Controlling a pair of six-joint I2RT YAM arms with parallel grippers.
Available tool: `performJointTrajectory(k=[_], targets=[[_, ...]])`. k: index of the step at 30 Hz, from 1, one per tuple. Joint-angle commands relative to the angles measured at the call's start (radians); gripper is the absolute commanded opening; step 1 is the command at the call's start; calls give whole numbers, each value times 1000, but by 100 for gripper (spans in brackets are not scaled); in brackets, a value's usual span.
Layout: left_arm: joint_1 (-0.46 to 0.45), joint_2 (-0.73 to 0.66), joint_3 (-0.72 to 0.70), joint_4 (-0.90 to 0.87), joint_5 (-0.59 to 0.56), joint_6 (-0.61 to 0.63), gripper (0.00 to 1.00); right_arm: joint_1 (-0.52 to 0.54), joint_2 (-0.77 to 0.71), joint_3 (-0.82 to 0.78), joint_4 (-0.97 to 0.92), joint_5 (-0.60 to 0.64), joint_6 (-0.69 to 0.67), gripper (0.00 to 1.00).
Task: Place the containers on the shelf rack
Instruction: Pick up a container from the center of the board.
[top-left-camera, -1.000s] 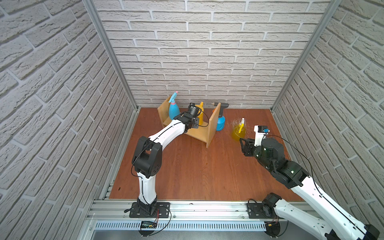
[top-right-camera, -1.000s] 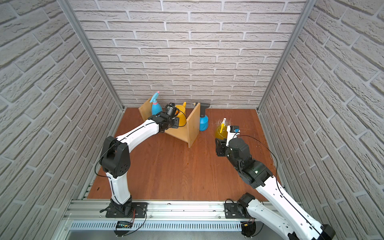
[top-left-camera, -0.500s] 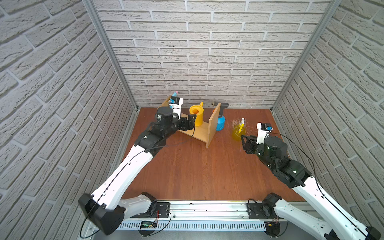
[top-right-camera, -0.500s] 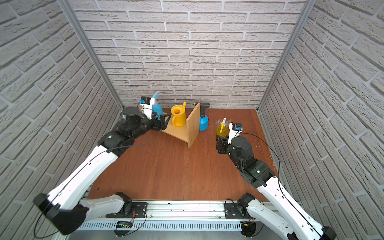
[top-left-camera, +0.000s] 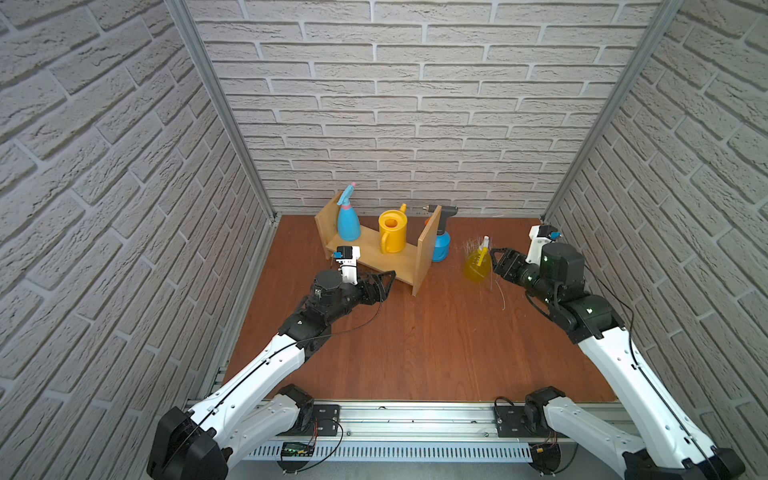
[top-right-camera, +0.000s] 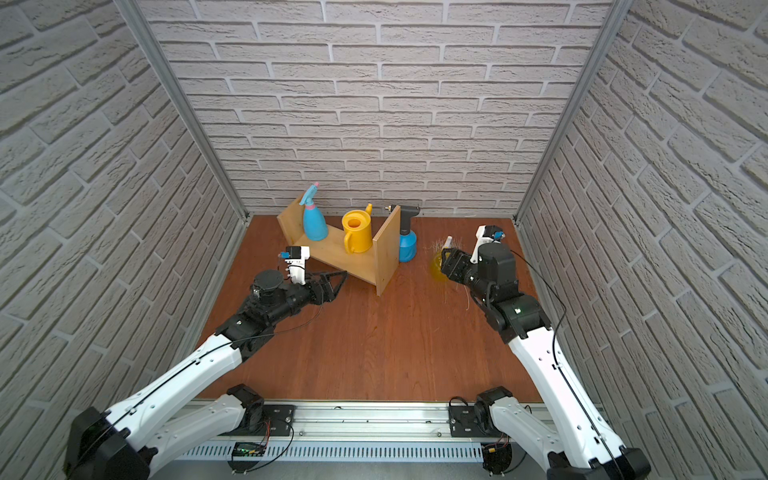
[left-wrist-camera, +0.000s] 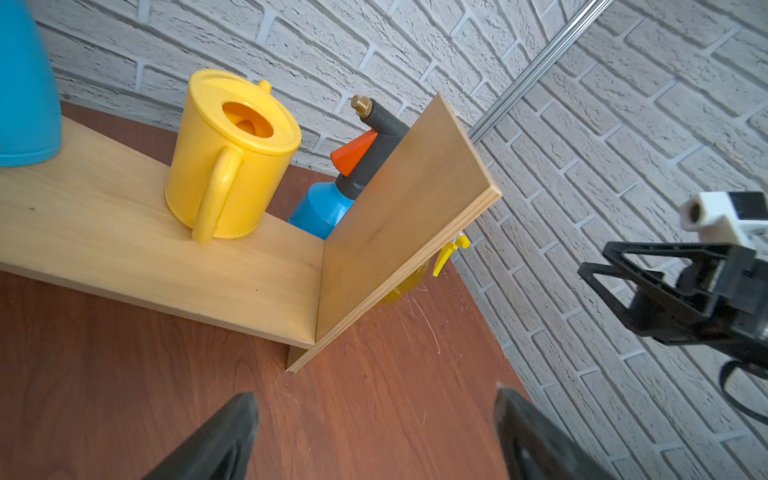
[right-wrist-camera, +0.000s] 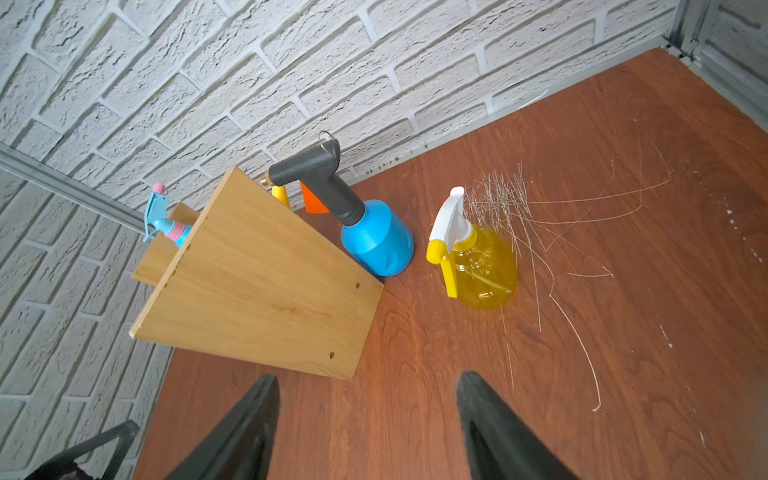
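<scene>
The light wooden shelf rack (top-left-camera: 374, 259) (top-right-camera: 332, 259) stands slantwise near the back wall. On its board stand a light-blue spray bottle (top-left-camera: 348, 222) (left-wrist-camera: 25, 104) and a yellow watering can (top-left-camera: 392, 235) (left-wrist-camera: 224, 166). A blue pump sprayer (top-left-camera: 440, 247) (right-wrist-camera: 374, 237) stands on the table just outside the rack's right end panel (right-wrist-camera: 257, 282). A translucent yellow spray bottle (top-left-camera: 477, 268) (right-wrist-camera: 482, 266) stands further right. My left gripper (top-left-camera: 390, 284) (left-wrist-camera: 374, 395) hovers open and empty before the rack. High above the table, still short of the yellow bottle, my right gripper (top-left-camera: 494, 262) (right-wrist-camera: 368, 378) is open with nothing in it.
Thin dry straw strands (right-wrist-camera: 540, 232) lie scattered on the brown table (top-left-camera: 415, 340) around the yellow bottle. Brick walls close in the back and both sides. In the left wrist view the right gripper (left-wrist-camera: 623, 266) shows beyond the rack's end panel.
My left gripper let go of the watering can on the board, opened wide and drew back from the rack. My right gripper's jaws spread wider near the yellow bottle.
</scene>
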Motion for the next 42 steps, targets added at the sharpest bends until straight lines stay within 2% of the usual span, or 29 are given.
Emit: performJointTrajectory(k=[1,5,9,15,19,20,25,27,31,38,42], targets=[[-5,-19,16,41,-38,-31,94,-49,81,88,-91,-115,-15,73],[-5,-40,19,-46,-103,-44,98,-66,221,219,-204,-79,-61,75],[-3,-50,12,-125,-168,-99,98,-63,371,363,-335,-1,-47,75],[12,-8,68,-243,-185,-109,98,-43,557,515,-442,110,-65,74],[17,25,99,-255,-169,-102,98,-34,651,597,-477,168,-71,71],[19,33,102,-250,-164,-102,98,-33,673,611,-484,174,-72,68],[22,52,113,-242,-162,-97,98,-18,760,674,-513,206,-79,66],[25,52,118,-245,-167,-88,98,-13,797,701,-519,210,-86,60],[31,53,124,-252,-168,-80,98,-4,853,741,-532,230,-102,57],[38,46,126,-261,-160,-67,98,0,917,783,-557,268,-135,41],[39,42,125,-262,-158,-56,98,0,932,782,-558,286,-141,39]])
